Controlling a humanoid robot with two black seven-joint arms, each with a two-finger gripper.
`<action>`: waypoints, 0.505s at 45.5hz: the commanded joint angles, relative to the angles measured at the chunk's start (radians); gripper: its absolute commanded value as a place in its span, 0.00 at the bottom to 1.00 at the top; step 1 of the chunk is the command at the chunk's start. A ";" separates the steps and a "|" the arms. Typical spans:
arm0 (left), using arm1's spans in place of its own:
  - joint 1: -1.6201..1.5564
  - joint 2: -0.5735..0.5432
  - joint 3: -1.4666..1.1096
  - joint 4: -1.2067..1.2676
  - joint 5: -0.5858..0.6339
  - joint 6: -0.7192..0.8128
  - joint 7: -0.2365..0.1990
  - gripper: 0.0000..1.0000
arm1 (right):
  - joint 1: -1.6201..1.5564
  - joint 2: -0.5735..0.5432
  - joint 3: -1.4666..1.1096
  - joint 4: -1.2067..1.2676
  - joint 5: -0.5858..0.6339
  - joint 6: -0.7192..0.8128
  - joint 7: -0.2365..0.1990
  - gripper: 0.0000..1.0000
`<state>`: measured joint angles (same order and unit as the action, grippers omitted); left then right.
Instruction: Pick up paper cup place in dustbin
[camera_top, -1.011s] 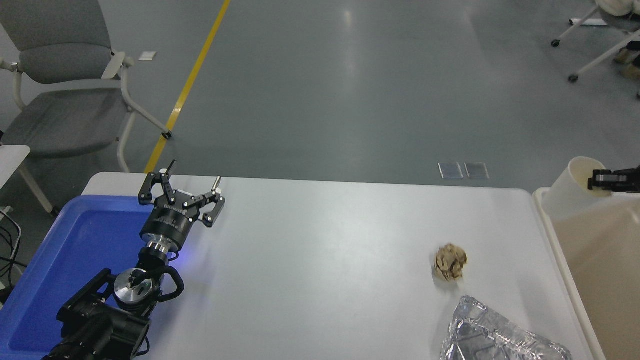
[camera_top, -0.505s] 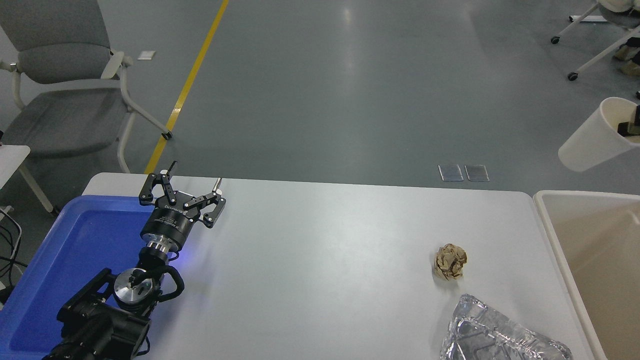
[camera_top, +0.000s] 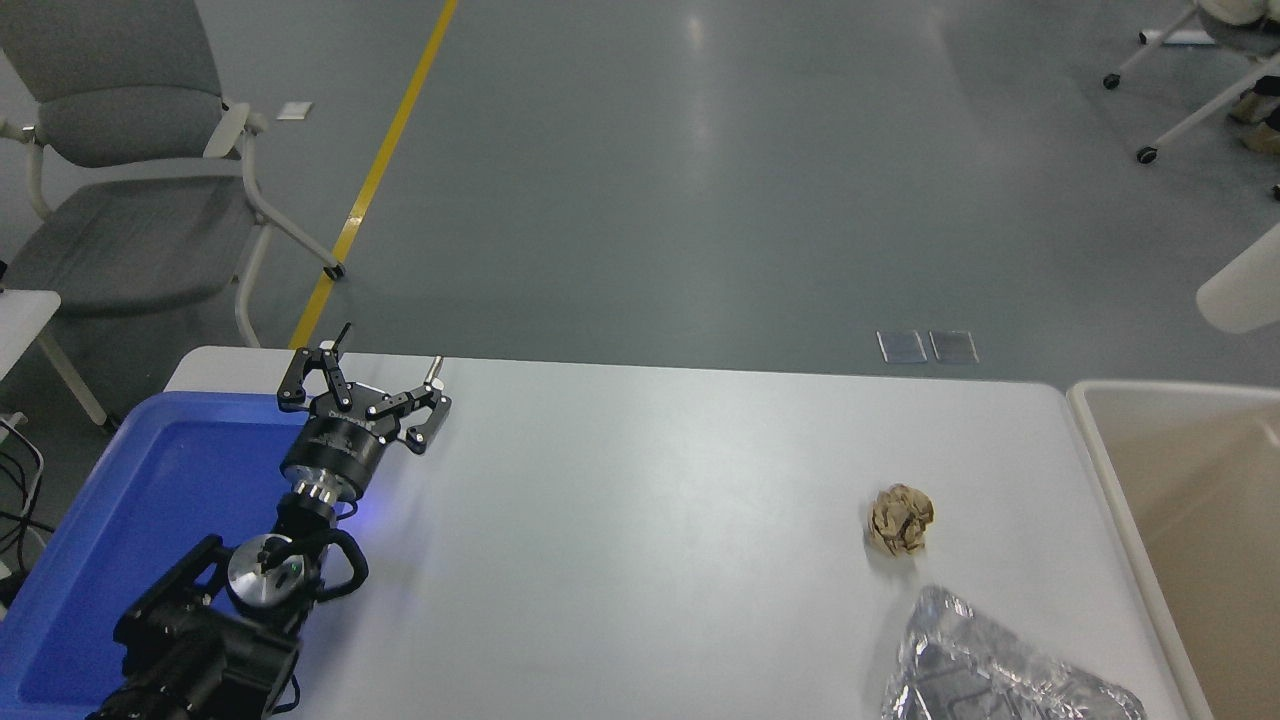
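Observation:
Only the bottom part of the cream-white paper cup (camera_top: 1243, 290) shows at the right edge, tilted in the air above the far end of the beige dustbin (camera_top: 1160, 387). Its rim and whatever holds it lie outside the picture. The dustbin stands off the table's right end, and only its left part shows. My right gripper is out of view. My left gripper (camera_top: 390, 348) is open and empty, parked at the table's far left beside the blue tray.
A blue plastic tray (camera_top: 150, 480) sits at the left under my left arm. A crumpled brown paper ball (camera_top: 900, 520) and a crumpled silver foil wrapper (camera_top: 985, 670) lie at the right front. A grey chair (camera_top: 120, 150) stands beyond the table.
The cup rose from the dustbin's far left corner and moved right, and is now mostly past the picture's edge. The right gripper's fingers left the view. The left arm stayed put.

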<state>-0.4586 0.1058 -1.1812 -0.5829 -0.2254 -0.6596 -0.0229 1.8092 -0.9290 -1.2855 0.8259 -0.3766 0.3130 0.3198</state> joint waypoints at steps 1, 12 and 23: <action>0.000 0.000 0.000 0.000 0.000 0.000 0.000 0.99 | -0.483 -0.025 0.273 -0.339 0.114 -0.003 -0.007 0.00; 0.000 0.000 0.000 0.000 0.000 0.000 0.000 0.99 | -0.911 0.087 0.546 -0.671 0.130 -0.003 -0.019 0.00; 0.000 0.000 0.000 0.000 0.000 0.000 0.000 0.99 | -1.123 0.239 0.725 -0.861 0.128 -0.006 -0.139 0.00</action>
<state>-0.4586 0.1059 -1.1812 -0.5829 -0.2256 -0.6596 -0.0230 0.9245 -0.8046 -0.7478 0.1551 -0.2595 0.3097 0.2595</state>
